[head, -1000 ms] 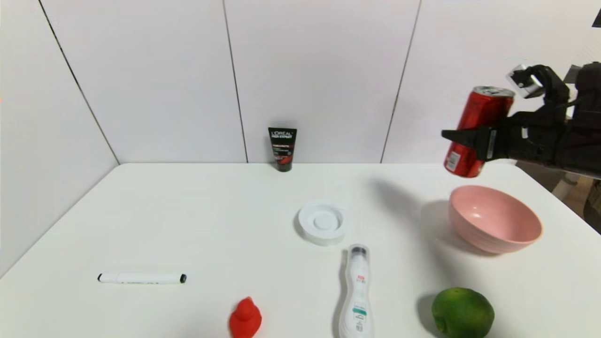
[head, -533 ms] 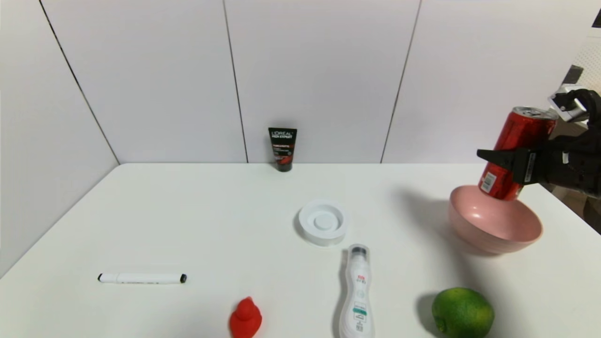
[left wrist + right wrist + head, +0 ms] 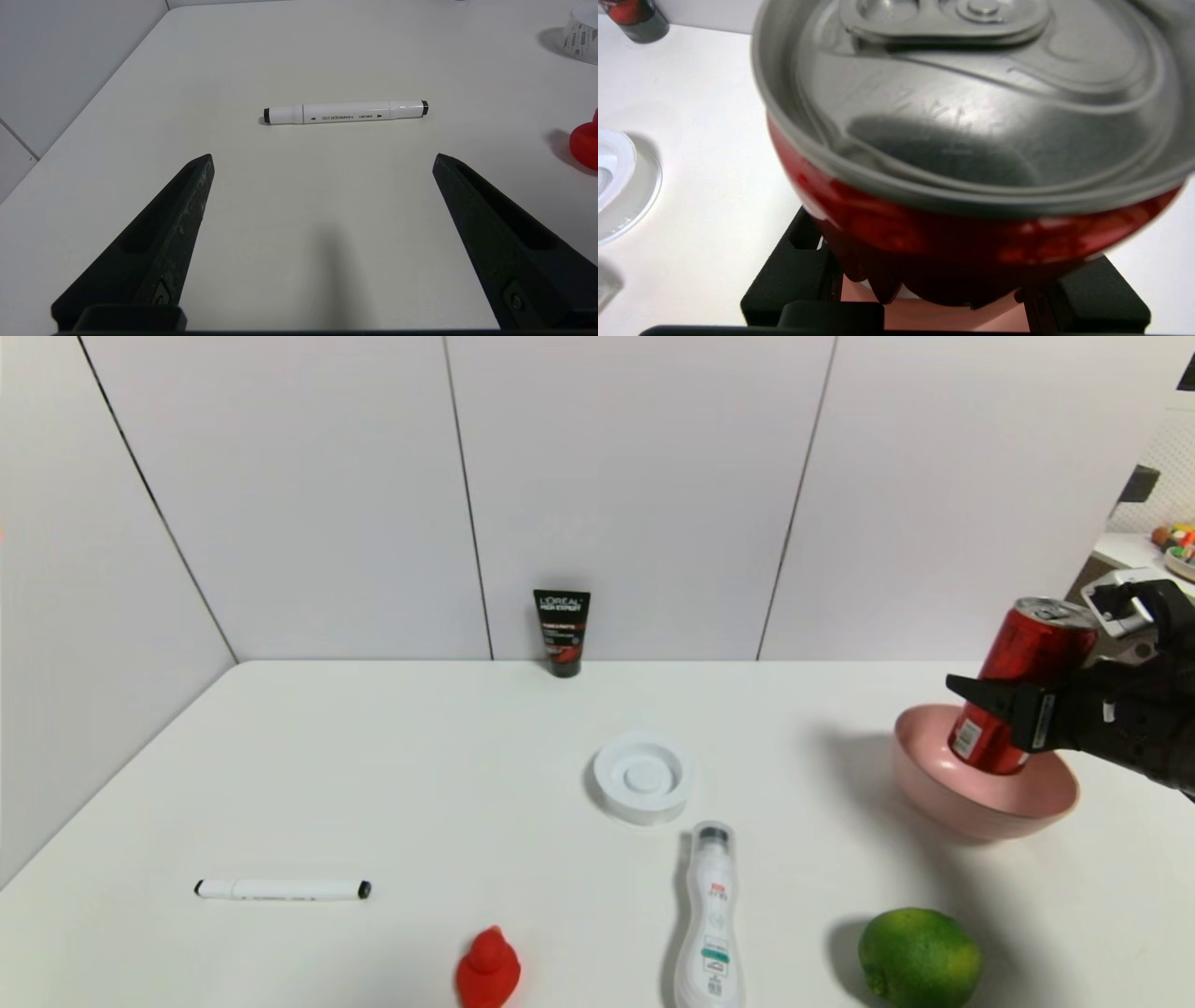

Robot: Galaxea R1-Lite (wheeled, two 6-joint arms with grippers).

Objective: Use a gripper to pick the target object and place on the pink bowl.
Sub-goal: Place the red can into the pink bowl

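The right hand (image 3: 1013, 714) grips the red can (image 3: 1022, 686) around its lower middle, fingers clamped on either side. The can leans to the right, its base already down inside the pink bowl (image 3: 934, 784) at the right of the desk (image 3: 420, 784); whether the base touches the bowl's floor cannot be told.

To finish this placement well, the can should probably be lowered until the base bears on the bowl. The lean is the risk: a tall slim can released while tilted may tip against the rim or roll the bowl. It seems wise to open slowly and withdraw to the right, clear of the can.

The left hand (image 3: 322, 161) sits open over the near left desk, by the white marker (image 3: 345, 112).
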